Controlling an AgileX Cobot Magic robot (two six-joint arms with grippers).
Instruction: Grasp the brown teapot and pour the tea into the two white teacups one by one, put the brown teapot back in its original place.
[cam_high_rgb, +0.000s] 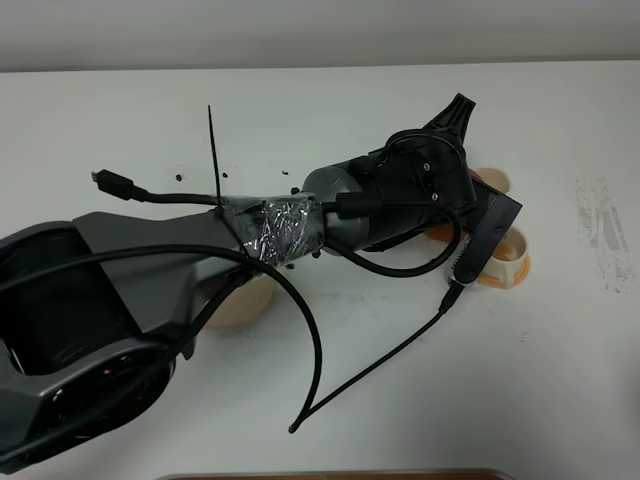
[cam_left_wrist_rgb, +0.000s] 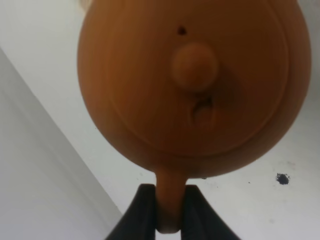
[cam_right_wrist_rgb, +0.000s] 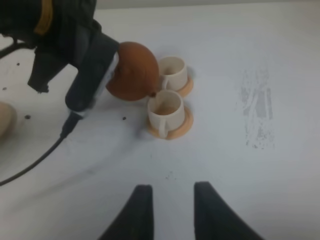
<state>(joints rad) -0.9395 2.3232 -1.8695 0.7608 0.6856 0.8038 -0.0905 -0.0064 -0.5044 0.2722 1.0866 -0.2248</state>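
**A:** What has the left end effector got?

**B:** The left end effector (cam_left_wrist_rgb: 169, 212) is clamped on the straight side handle (cam_left_wrist_rgb: 170, 197) of the brown teapot (cam_left_wrist_rgb: 190, 85), with one black finger on each side. The pot is held off the desk (cam_high_rgb: 520, 400), right of the middle. It is tipped so the short spout (cam_right_wrist_rgb: 155, 93) sits at the rim of the teacup nearer the front edge (cam_right_wrist_rgb: 165, 109). The knobbed lid (cam_left_wrist_rgb: 195, 66) is in place.

**A:** And the arm behind it?

**B:** The left arm (cam_high_rgb: 270, 230) reaches from the front left corner across the middle, stretched long and low, with its wrist turned over the cups. A black cable (cam_high_rgb: 380, 350) loops down from the wrist towards the front edge.

**A:** The other one?

**B:** The right end effector (cam_right_wrist_rgb: 172, 210) hangs above bare desk on the front side of the cups. Its fingers are apart and nothing is between them.

**A:** What is hard to see?

**B:** From the high camera, the wrist covers nearly all of the teapot and parts of both cups. The farther teacup (cam_right_wrist_rgb: 172, 70) stands just beside the first, each on an orange saucer (cam_right_wrist_rgb: 184, 126). The nearer cup looks tan inside, but I cannot tell whether that is tea. The beige coaster (cam_high_rgb: 240, 305) lies towards the left edge, half hidden under the arm. Dark specks (cam_high_rgb: 180, 176) dot the desk behind the arm, and a grey smudge (cam_high_rgb: 600, 230) marks it near the right edge.
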